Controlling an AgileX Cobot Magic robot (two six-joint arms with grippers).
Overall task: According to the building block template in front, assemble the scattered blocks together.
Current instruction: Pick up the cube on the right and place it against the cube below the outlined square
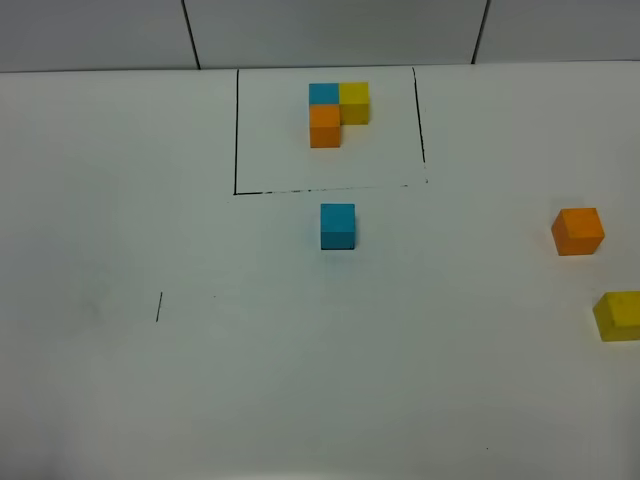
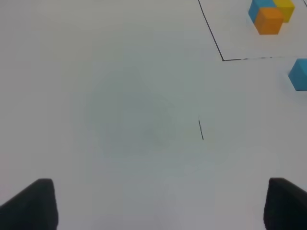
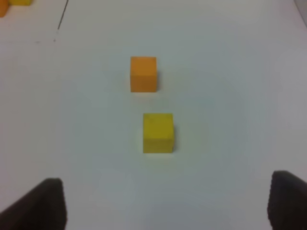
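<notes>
White matte table (image 1: 150, 400) fills your view, and a grey panelled wall (image 1: 330, 30) with dark seams runs along the back. A thin black frame (image 1: 236, 130) is drawn at far centre; its front line is broken and faint. You have a short black tick mark (image 1: 159, 307) on the left half.

The template (image 1: 335, 112) sits inside the frame: blue at the back, yellow touching its right side, orange touching its front, making an L. Loose pieces:
- blue cube (image 1: 337, 226), just in front of the frame's front line, centre
- orange cube (image 1: 578, 231), well off to the right
- yellow cube (image 1: 620, 316), nearer than the orange one and apart from it

The high view's right edge clips the yellow cube. Of the left gripper (image 2: 160, 206) you see only two blurred dark fingertips (image 2: 33, 203), spread wide, with bare table between them. The right gripper (image 3: 168, 206) looks the same: jaws spread, holding nothing, the yellow cube ahead of them.
</notes>
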